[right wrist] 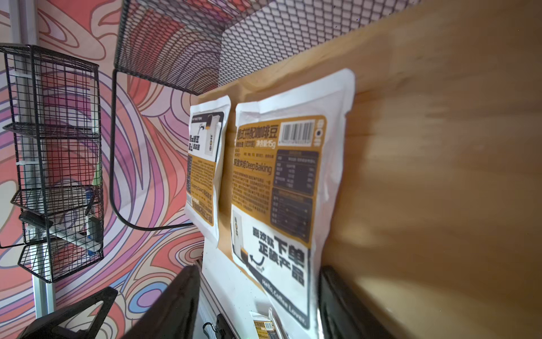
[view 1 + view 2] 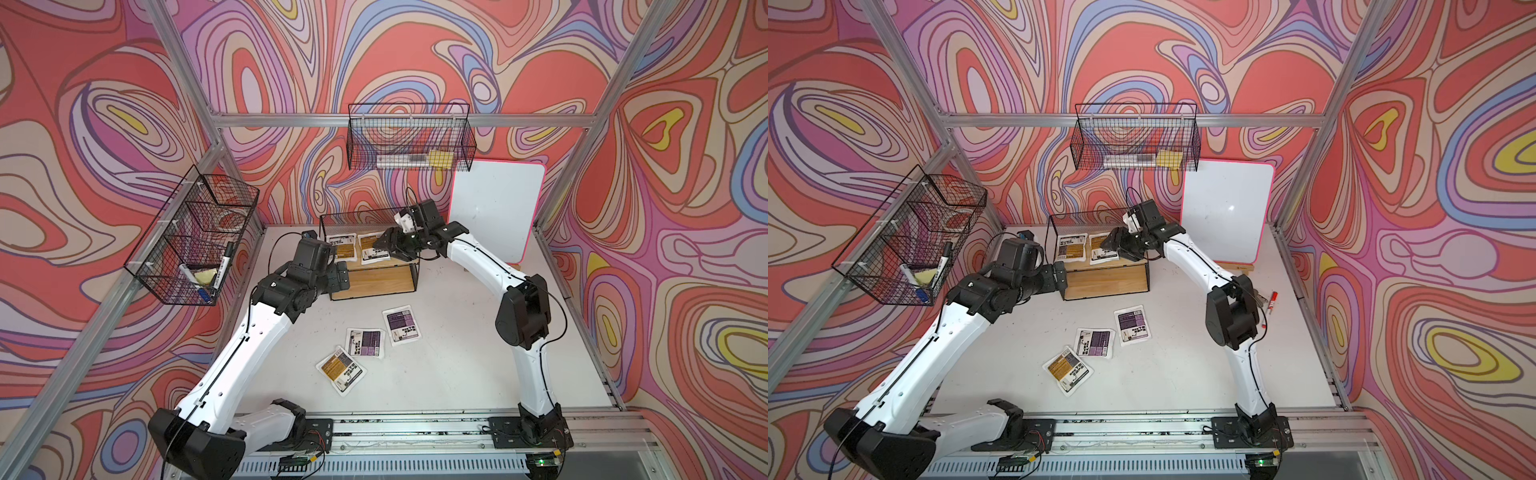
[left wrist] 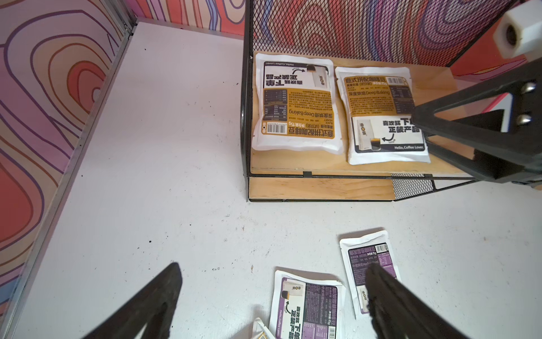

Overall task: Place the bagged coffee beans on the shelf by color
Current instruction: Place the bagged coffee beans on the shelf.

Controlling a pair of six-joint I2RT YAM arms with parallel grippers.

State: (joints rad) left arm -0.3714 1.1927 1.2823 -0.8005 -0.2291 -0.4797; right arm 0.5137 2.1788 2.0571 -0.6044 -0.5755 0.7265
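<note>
- Your right pincer (image 1: pixel 258 273) has its jaws apart. They stand on either side of the nearest end of the right orange bag (image 1: pixel 281 187), and you cannot tell whether they touch it.
- That bag lies flat on the top board of the shelf (image 2: pixel 376 281). In both top views the pincer reaches in from the shelf's 3 o'clock side, with its tips over the bag.
- The left orange bag (image 2: pixel 341 246) lies flat on the same board, just beside the right one at its 9 o'clock.
- Your left pincer (image 3: pixel 274 267) is spread wide with nothing gripped. It hangs by the shelf's 8 o'clock corner, above the table (image 2: pixel 457 353).
- Three more bags lie flat on the table at the shelf's 6 o'clock, well apart from both pincers.
- The far purple bag (image 2: pixel 401 324) is the closest to the shelf, and the near purple bag (image 2: pixel 365 343) sits just beside it at its 8 o'clock.
- The third orange bag (image 2: pixel 340 370) lies at the near purple bag's 7 o'clock, corner to corner with it. You cannot tell whether they touch.
</note>
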